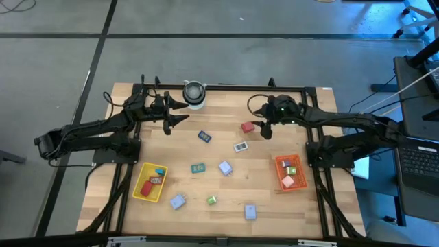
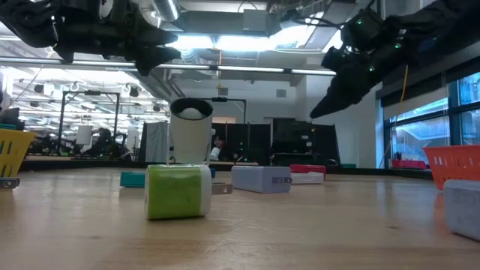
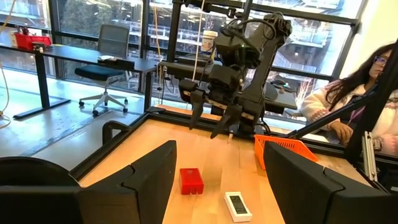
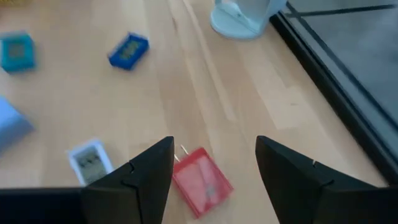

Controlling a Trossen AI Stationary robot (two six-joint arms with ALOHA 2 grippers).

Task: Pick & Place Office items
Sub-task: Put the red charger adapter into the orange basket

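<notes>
Small office items lie scattered flat on the wooden table: a red block (image 1: 247, 127) (image 4: 200, 180) (image 3: 191, 180), a blue packet (image 1: 204, 136) (image 4: 129, 50), a white-grey item (image 1: 240, 146) (image 4: 91, 160), a teal one (image 1: 198, 167), lavender blocks (image 1: 225, 167) (image 1: 178, 201) (image 1: 250, 212) and a green block (image 1: 212, 200) (image 2: 178, 192). My right gripper (image 1: 265, 129) (image 4: 214, 168) hovers open well above the red block, lined up with it. My left gripper (image 1: 169, 117) (image 3: 219, 180) hangs open above the table's far left part, touching nothing.
A yellow tray (image 1: 136, 191) with a few items sits at the near left, an orange-red tray (image 1: 278, 171) with items at the near right. A round grey-white cylinder (image 1: 195, 95) stands at the far edge. A person (image 3: 348, 106) sits beyond the table.
</notes>
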